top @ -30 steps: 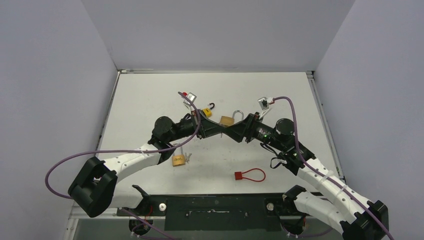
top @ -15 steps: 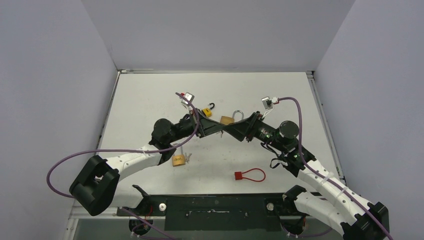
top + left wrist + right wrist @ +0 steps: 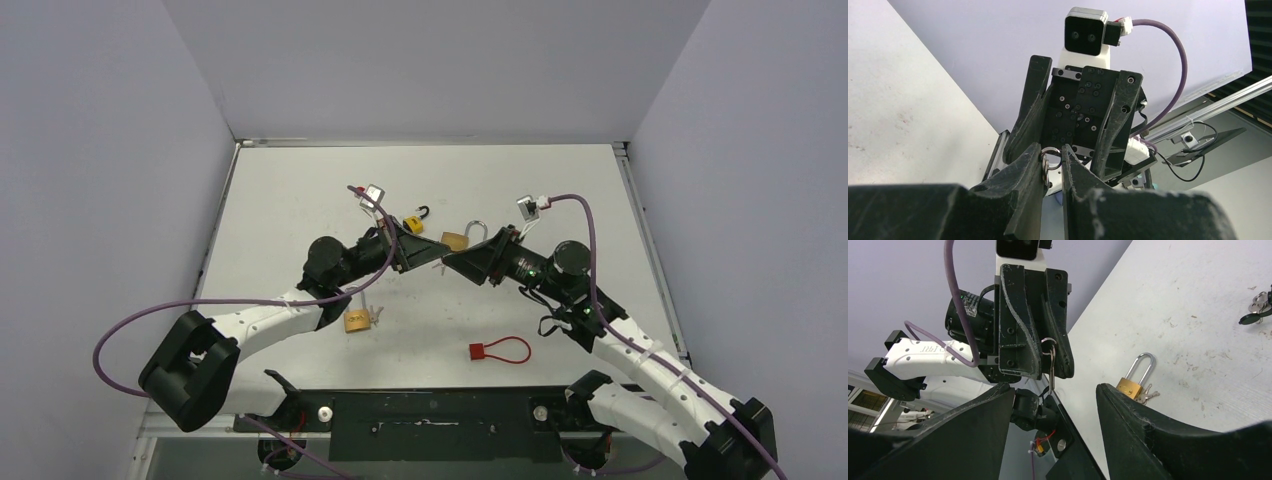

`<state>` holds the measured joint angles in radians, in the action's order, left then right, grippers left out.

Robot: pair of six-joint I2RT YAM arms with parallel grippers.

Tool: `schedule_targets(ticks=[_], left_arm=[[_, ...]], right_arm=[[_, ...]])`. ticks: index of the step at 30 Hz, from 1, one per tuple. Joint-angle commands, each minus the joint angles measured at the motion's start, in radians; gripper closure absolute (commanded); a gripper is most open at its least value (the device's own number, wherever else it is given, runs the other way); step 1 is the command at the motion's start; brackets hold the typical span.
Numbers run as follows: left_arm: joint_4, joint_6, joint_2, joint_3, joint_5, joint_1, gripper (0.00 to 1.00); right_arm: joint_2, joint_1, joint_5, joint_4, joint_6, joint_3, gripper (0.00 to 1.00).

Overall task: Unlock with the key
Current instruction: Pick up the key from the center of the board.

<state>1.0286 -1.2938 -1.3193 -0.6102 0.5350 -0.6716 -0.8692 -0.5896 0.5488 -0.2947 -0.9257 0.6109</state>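
My left gripper (image 3: 438,254) is shut on a small silver key with a ring (image 3: 1048,160) and holds it above the table; the key also shows in the right wrist view (image 3: 1051,371), hanging point-down from the left fingers. My right gripper (image 3: 453,262) faces the left one, open wide and empty, a short gap away from the key. In its own view its jaws stand wide apart (image 3: 1055,390). A brass padlock (image 3: 454,241) with a silver shackle lies on the table just behind both grippers. A brass padlock (image 3: 1129,385) with keys beside it shows in the right wrist view.
A second brass padlock (image 3: 356,320) with keys lies near the left forearm. A small yellow padlock (image 3: 413,224) with a black shackle lies behind the left gripper. A red cable lock (image 3: 499,350) lies toward the front. Purple walls enclose the white table (image 3: 300,200).
The two grippers were tip to tip; now the right gripper has closed slightly. The left gripper still holds the key.
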Motion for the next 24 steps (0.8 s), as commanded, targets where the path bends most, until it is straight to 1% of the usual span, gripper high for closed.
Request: schedule_targets(ticks=[1,3,6,10,14,15,16,20,22,24], left_arm=[[0.013,0.033,0.023,0.003,-0.019,0.006,1.00],[0.013,0.031,0.024,0.002,-0.018,0.007,1.00],[0.014,0.032,0.023,0.000,-0.017,0.006,1.00],[0.013,0.032,0.021,-0.002,-0.014,0.006,1.00],[0.013,0.031,0.017,-0.005,-0.011,0.006,1.00],[0.014,0.031,0.017,-0.005,-0.011,0.006,1.00],[0.016,0.031,0.018,-0.006,-0.010,0.006,1.00],[0.013,0.033,0.022,-0.008,-0.013,0.006,1.00],[0.010,0.035,0.025,-0.008,-0.015,0.007,0.95],[-0.005,0.043,0.031,-0.007,-0.019,0.006,0.85]], right_arm=[[-0.044,-0.010,0.061,-0.093,-0.004,0.002,0.44],[-0.059,-0.014,0.068,-0.111,-0.011,0.006,0.53],[-0.067,-0.018,0.069,-0.129,-0.018,0.009,0.61],[-0.085,-0.019,0.075,-0.141,-0.032,0.017,0.66],[-0.103,-0.021,0.080,-0.161,-0.048,0.021,0.74],[-0.109,-0.021,0.083,-0.162,-0.052,0.023,0.77],[-0.115,-0.021,0.088,-0.168,-0.056,0.026,0.83],[-0.127,-0.023,0.094,-0.166,-0.064,0.031,0.99],[-0.118,-0.021,0.082,-0.152,-0.060,0.027,1.00],[-0.104,-0.021,0.071,-0.134,-0.050,0.026,1.00]])
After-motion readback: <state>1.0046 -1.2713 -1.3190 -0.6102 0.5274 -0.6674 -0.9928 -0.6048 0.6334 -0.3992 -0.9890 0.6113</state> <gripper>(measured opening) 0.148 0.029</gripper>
